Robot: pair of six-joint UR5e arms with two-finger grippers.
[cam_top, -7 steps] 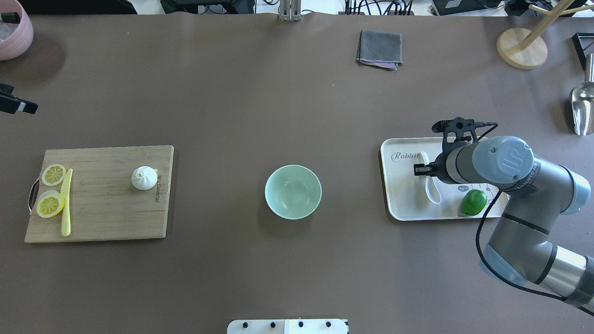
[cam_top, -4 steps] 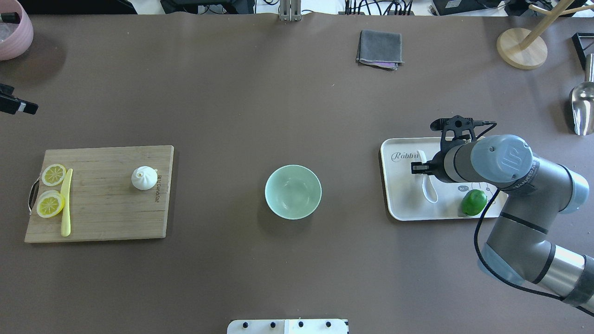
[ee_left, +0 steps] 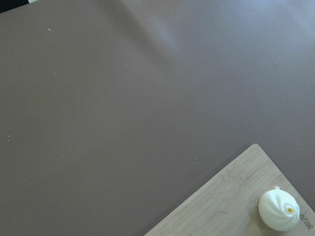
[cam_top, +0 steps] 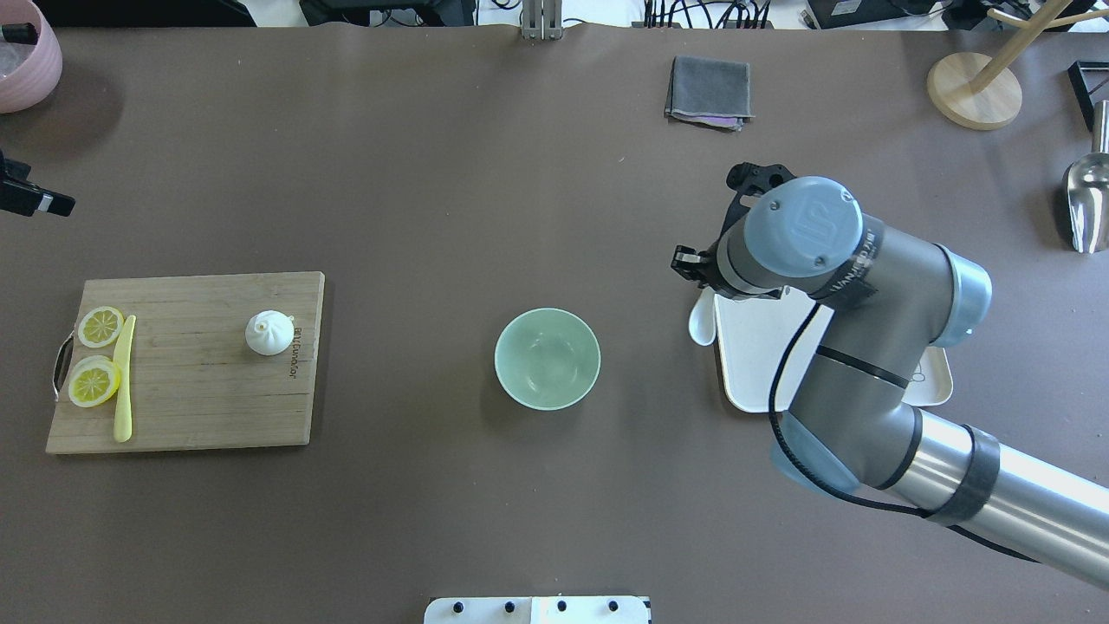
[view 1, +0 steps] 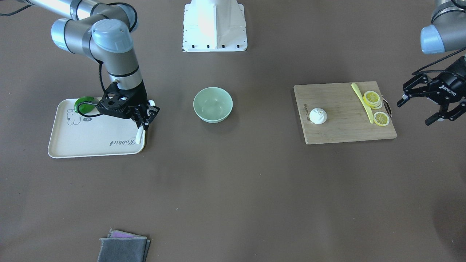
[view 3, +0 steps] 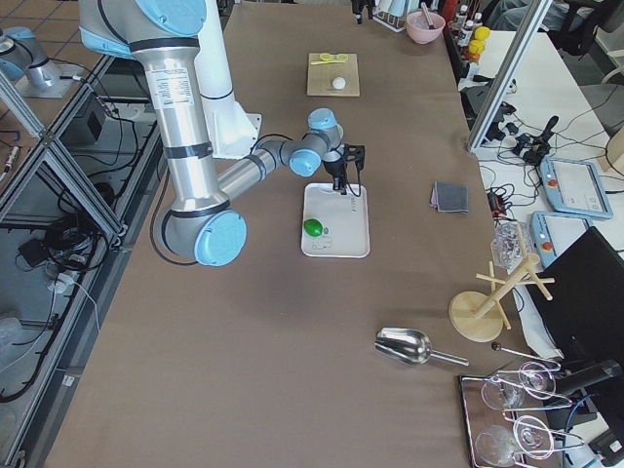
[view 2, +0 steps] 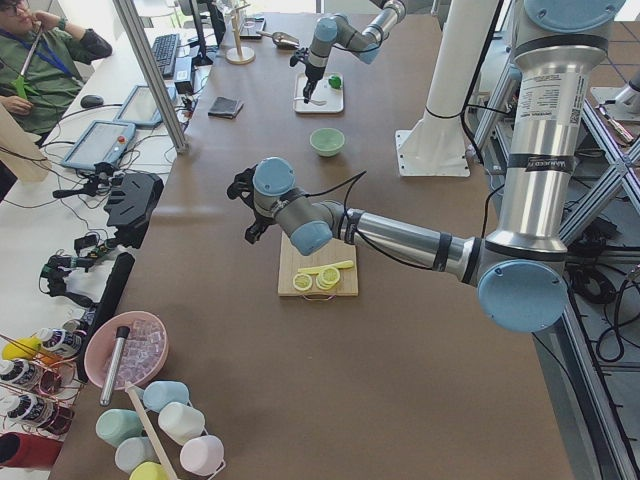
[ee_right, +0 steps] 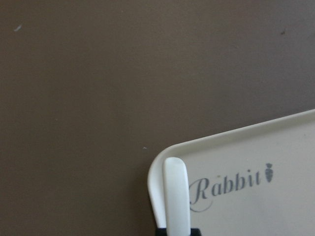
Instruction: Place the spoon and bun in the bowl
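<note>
My right gripper [view 1: 144, 120] is shut on the handle of the white spoon [view 1: 139, 136] and holds it above the tray's corner nearest the bowl. The spoon's scoop [cam_top: 702, 322] hangs just past the tray's left edge. The spoon's handle [ee_right: 176, 196] shows in the right wrist view. The mint-green bowl [cam_top: 547, 358] stands empty at the table's middle, to the left of the spoon. The white bun [cam_top: 269, 333] sits on the wooden cutting board [cam_top: 182, 399]; it also shows in the left wrist view [ee_left: 279, 210]. My left gripper [view 1: 416, 112] is open and empty, raised beyond the board's outer end.
The white tray [cam_top: 754, 381] holds a green lime [view 1: 84, 102]. Three lemon slices [cam_top: 95, 355] and a yellow knife [cam_top: 124, 381] lie on the board's left end. A folded grey cloth [cam_top: 709, 91], a wooden stand [cam_top: 975, 87] and a metal scoop [cam_top: 1087, 204] are at the far side.
My right gripper has lifted the spoon off the tray and carried it left to the tray's edge, toward the bowl. The left arm, bun and bowl have not moved.
</note>
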